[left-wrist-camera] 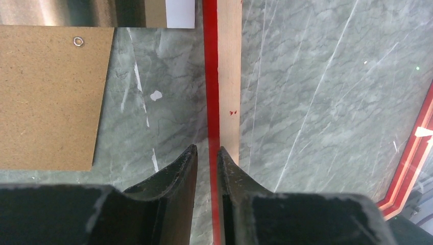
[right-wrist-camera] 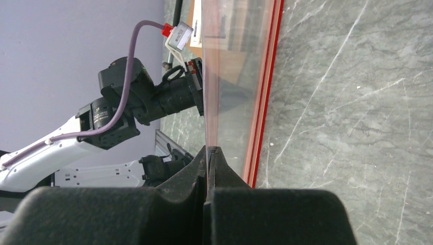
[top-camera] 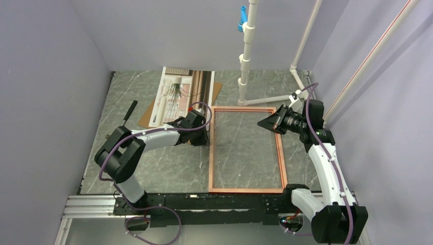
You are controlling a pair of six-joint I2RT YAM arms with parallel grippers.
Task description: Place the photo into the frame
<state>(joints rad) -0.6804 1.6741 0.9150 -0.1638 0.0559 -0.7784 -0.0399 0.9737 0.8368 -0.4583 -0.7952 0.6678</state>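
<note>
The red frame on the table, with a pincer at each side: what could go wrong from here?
The left pincer straddles the frame's thin rim with its jaws not yet closed; a slightly off squeeze could slip off or nudge the frame sideways.
The right pincer is shut on what looks like a thin clear pane; uneven pulling might bend or drop it.
The photo lies close by the left arm, which could brush it.

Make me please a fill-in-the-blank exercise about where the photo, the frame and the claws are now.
1. The left claw straddles the ___ long edge of the frame.
2. The photo lies on a board of ___ colour.
3. The upright pipe behind the frame is ___.
Missing words: left; brown; white.
</note>
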